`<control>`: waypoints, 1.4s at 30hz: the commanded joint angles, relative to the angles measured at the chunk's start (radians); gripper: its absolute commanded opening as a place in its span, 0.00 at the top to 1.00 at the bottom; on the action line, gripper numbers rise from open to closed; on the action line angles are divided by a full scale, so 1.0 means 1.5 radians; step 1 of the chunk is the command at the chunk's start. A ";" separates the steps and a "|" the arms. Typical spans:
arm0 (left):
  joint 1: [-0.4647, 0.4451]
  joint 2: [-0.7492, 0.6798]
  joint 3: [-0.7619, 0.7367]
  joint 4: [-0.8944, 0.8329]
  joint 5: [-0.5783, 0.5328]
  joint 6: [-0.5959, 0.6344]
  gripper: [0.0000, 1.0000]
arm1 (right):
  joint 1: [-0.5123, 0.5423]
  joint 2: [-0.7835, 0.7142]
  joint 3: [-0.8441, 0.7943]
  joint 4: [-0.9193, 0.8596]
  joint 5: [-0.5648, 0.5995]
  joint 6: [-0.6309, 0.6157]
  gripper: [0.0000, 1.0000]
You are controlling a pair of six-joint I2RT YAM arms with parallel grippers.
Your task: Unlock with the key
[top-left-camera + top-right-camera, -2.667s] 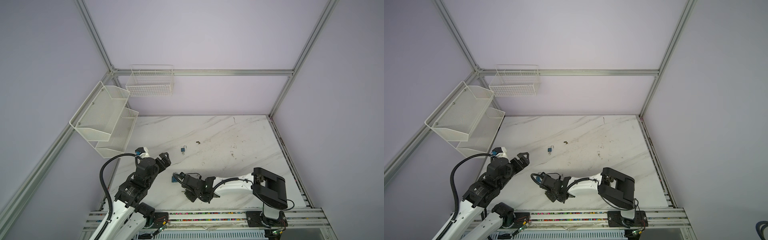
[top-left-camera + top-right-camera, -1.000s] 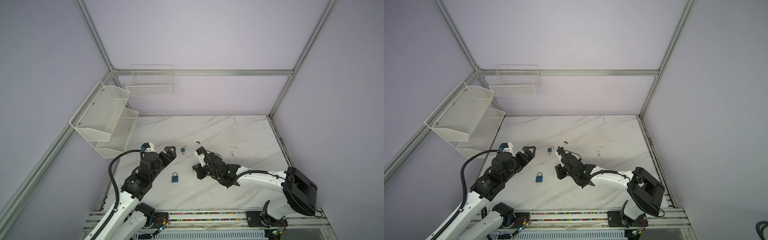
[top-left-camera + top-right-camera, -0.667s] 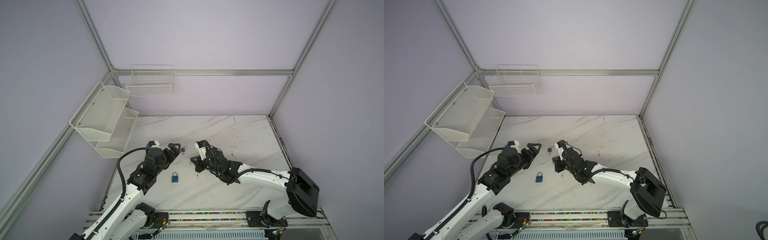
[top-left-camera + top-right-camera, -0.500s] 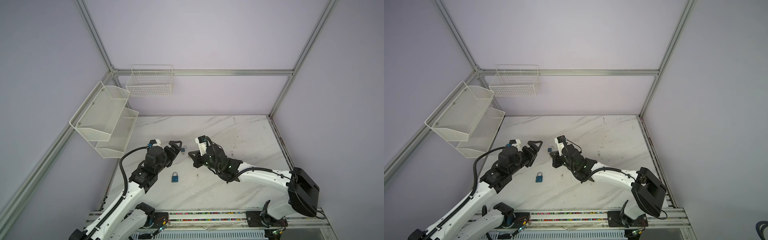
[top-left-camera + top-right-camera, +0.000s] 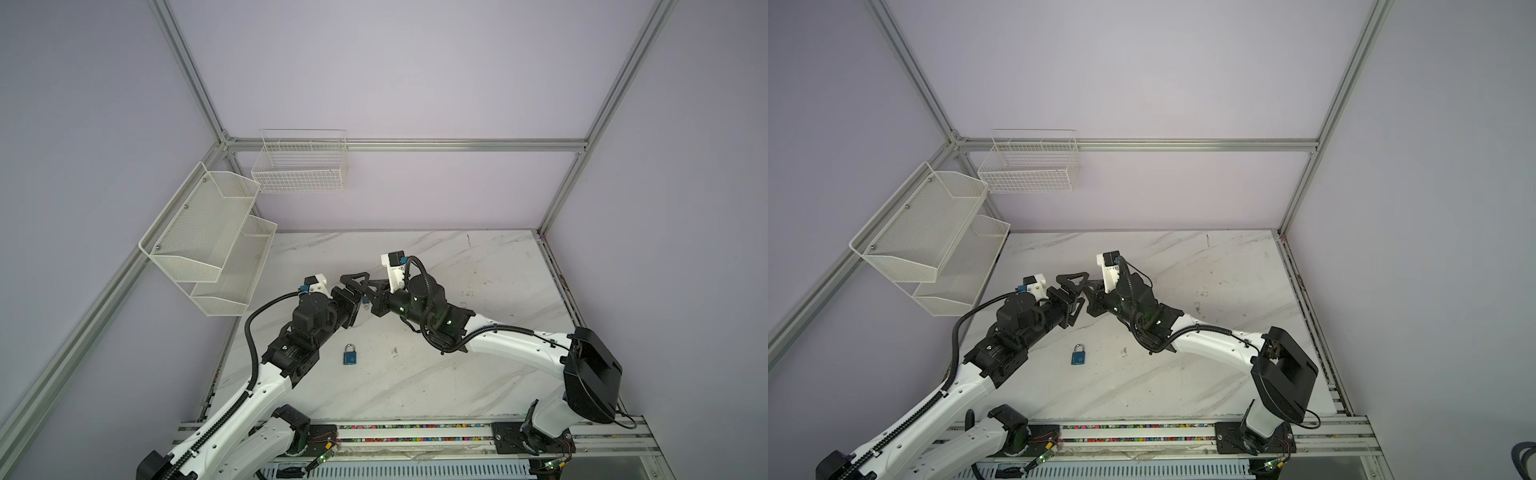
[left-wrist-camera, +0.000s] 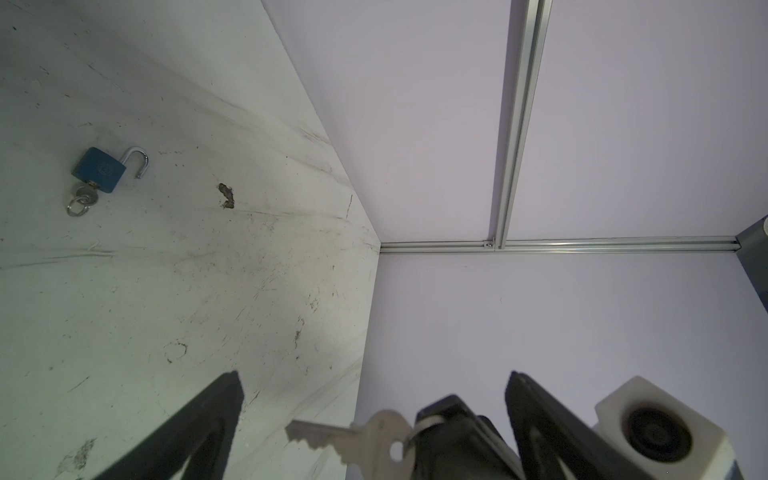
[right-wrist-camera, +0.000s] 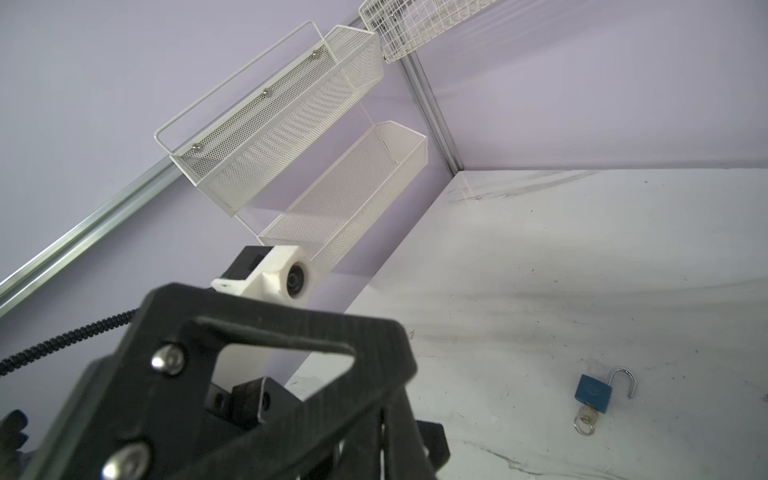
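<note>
A shut blue padlock (image 5: 349, 354) (image 5: 1077, 355) lies flat on the marble table (image 5: 478, 374), in front of both grippers. A silver key (image 6: 345, 436) shows only in the left wrist view, pinched by its head in my right gripper (image 5: 371, 296) (image 5: 1089, 302) (image 7: 395, 395), which is shut on it. The blade points out between the black fingers (image 6: 208, 415) of my left gripper (image 5: 358, 300) (image 5: 1077, 297) (image 6: 374, 382). That gripper is open with one finger on either side of the key, not touching it. Both grippers meet above the table's middle left.
A second blue padlock (image 6: 99, 169) (image 7: 592, 395) lies farther back, shackle open, with a key and ring in it. White mesh shelves (image 5: 208, 245) hang on the left wall and a wire basket (image 5: 299, 166) on the back wall. A dark stain (image 6: 226, 195) marks the table.
Both arms have reached toward each other. My right gripper rose and swung back-left; my open left gripper moved back-right around the key. The shut padlock has not moved.
</note>
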 commanded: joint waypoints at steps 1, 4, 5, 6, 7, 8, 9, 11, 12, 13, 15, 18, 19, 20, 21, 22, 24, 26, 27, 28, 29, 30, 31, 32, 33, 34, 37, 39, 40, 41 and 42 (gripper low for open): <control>-0.010 0.003 0.032 0.055 -0.018 -0.019 0.00 | -0.003 0.011 0.011 0.044 -0.024 0.012 1.00; -0.012 0.003 0.034 0.060 -0.033 -0.017 0.00 | -0.003 0.016 0.006 0.055 -0.042 0.019 1.00; -0.012 0.004 0.032 0.063 -0.035 -0.020 0.00 | -0.003 0.018 0.002 0.056 -0.047 0.019 1.00; -0.012 0.003 0.029 0.071 -0.037 -0.023 0.00 | -0.003 0.019 -0.001 0.056 -0.054 0.021 1.00; -0.012 0.002 0.026 0.079 -0.040 -0.025 0.00 | -0.003 0.019 -0.006 0.058 -0.058 0.022 1.00; -0.012 0.001 0.025 0.082 -0.043 -0.026 0.00 | -0.003 0.016 -0.010 0.058 -0.058 0.022 1.00; -0.012 0.000 0.024 0.081 -0.045 -0.026 0.00 | -0.003 0.014 -0.014 0.060 -0.057 0.021 1.00; -0.012 -0.002 0.024 0.082 -0.052 -0.025 0.00 | -0.004 0.005 -0.020 0.060 -0.051 0.018 1.00; -0.012 -0.001 0.022 0.085 -0.054 -0.026 0.00 | -0.003 0.002 -0.022 0.059 -0.050 0.016 1.00; -0.012 -0.001 0.021 0.089 -0.055 -0.025 0.02 | -0.003 -0.001 -0.024 0.058 -0.047 0.015 1.00; -0.012 0.000 0.018 0.095 -0.057 -0.024 0.05 | -0.003 -0.006 -0.028 0.052 -0.041 0.014 1.00; -0.012 0.001 0.018 0.099 -0.058 -0.021 0.11 | -0.003 -0.015 -0.030 0.047 -0.036 0.013 1.00; -0.012 0.003 0.018 0.100 -0.058 -0.020 0.14 | -0.004 -0.018 -0.031 0.047 -0.034 0.011 1.00; -0.012 0.003 0.017 0.102 -0.059 -0.019 0.16 | -0.004 -0.021 -0.033 0.047 -0.030 0.009 1.00; -0.012 0.003 0.015 0.103 -0.060 -0.019 0.19 | -0.004 -0.024 -0.035 0.047 -0.028 0.007 1.00; -0.012 0.003 0.014 0.102 -0.063 -0.019 0.21 | -0.004 -0.027 -0.037 0.046 -0.025 0.004 1.00; -0.013 0.002 0.010 0.102 -0.068 -0.019 0.26 | -0.004 -0.034 -0.041 0.045 -0.018 0.000 1.00; -0.012 0.001 0.005 0.104 -0.072 -0.023 0.32 | -0.004 -0.040 -0.045 0.043 -0.013 -0.003 1.00; -0.012 0.003 0.004 0.108 -0.073 -0.023 0.34 | -0.004 -0.041 -0.047 0.041 -0.011 -0.005 1.00; -0.012 0.003 0.003 0.111 -0.074 -0.023 0.36 | -0.004 -0.043 -0.047 0.040 -0.010 -0.006 1.00; -0.012 0.004 0.003 0.111 -0.074 -0.023 0.39 | -0.004 -0.044 -0.049 0.040 -0.009 -0.006 1.00; -0.013 0.005 0.003 0.110 -0.075 -0.023 0.40 | -0.004 -0.044 -0.050 0.040 -0.008 -0.007 1.00; -0.012 0.006 0.003 0.110 -0.075 -0.023 0.42 | -0.004 -0.045 -0.051 0.040 -0.008 -0.008 1.00; -0.012 0.006 0.002 0.107 -0.076 -0.024 0.43 | -0.004 -0.047 -0.052 0.040 -0.007 -0.010 1.00; -0.012 0.006 0.002 0.106 -0.077 -0.025 0.45 | -0.004 -0.049 -0.054 0.040 -0.006 -0.010 1.00; -0.012 0.006 0.001 0.106 -0.079 -0.026 0.47 | -0.004 -0.052 -0.055 0.040 -0.007 -0.012 1.00; -0.012 0.005 -0.001 0.103 -0.081 -0.026 0.50 | -0.004 -0.059 -0.057 0.038 -0.006 -0.015 1.00; -0.012 0.004 -0.001 0.099 -0.082 -0.026 0.52 | -0.004 -0.064 -0.060 0.038 0.004 -0.016 1.00; -0.012 0.004 -0.002 0.097 -0.083 -0.026 0.54 | -0.004 -0.065 -0.060 0.038 0.005 -0.019 1.00; -0.012 0.004 -0.001 0.095 -0.085 -0.026 0.56 | -0.004 -0.066 -0.059 0.037 0.006 -0.019 1.00; -0.012 0.004 -0.001 0.092 -0.086 -0.026 0.58 | -0.004 -0.066 -0.059 0.037 0.005 -0.019 1.00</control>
